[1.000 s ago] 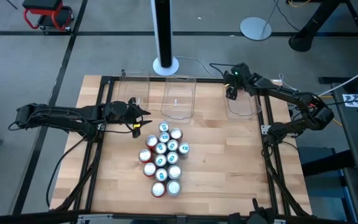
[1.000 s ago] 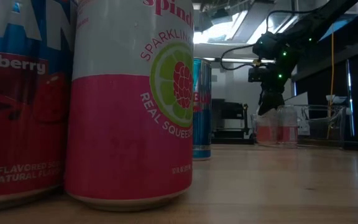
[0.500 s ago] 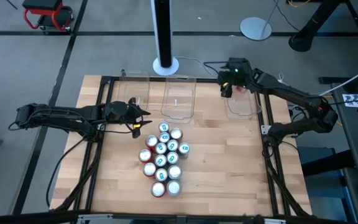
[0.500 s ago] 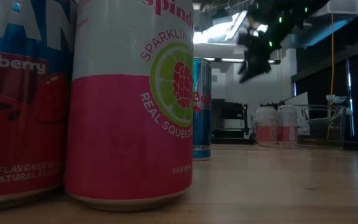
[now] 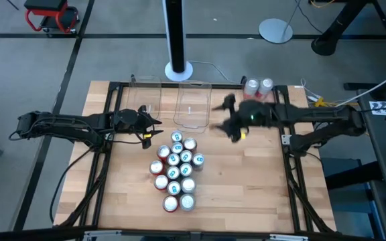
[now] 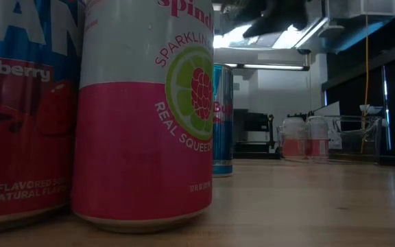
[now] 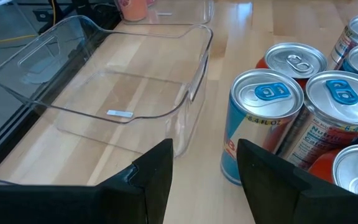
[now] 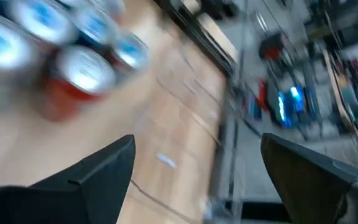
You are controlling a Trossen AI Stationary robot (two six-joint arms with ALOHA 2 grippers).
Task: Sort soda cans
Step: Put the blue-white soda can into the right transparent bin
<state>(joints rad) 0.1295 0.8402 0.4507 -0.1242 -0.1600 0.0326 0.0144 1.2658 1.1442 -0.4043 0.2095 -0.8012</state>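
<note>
Landmark: the middle clear rectangular plastic bin (image 5: 193, 106), at the far edge of the pale wooden surface (image 5: 246, 181).

Cans: the cluster of small red, blue-teal and silver-white soda cans (image 5: 177, 171) stood upright just on the near side of that bin; two more red cans with silver tops (image 5: 259, 86) sat in the right-hand clear bin (image 5: 260, 110), well to the right of the landmark.

Right tool (image 5: 232, 119): hung in the air just right of the landmark bin, blurred in the overhead view; its wide-spread fingers (image 8: 92, 174) held nothing.

Key relation: from the right tool the cluster lay toward the near-left, each can's long axis vertical, so a grasp would probably need to come down from above.

Right arm pose: stretched leftward from its base, high above the table.

Left tool (image 5: 147, 127): waited left of the landmark, fingers (image 7: 154, 174) parted and empty, a silver and blue-teal can (image 7: 260, 121) straight ahead.

Nearer arm: the left, by my reading.
</note>
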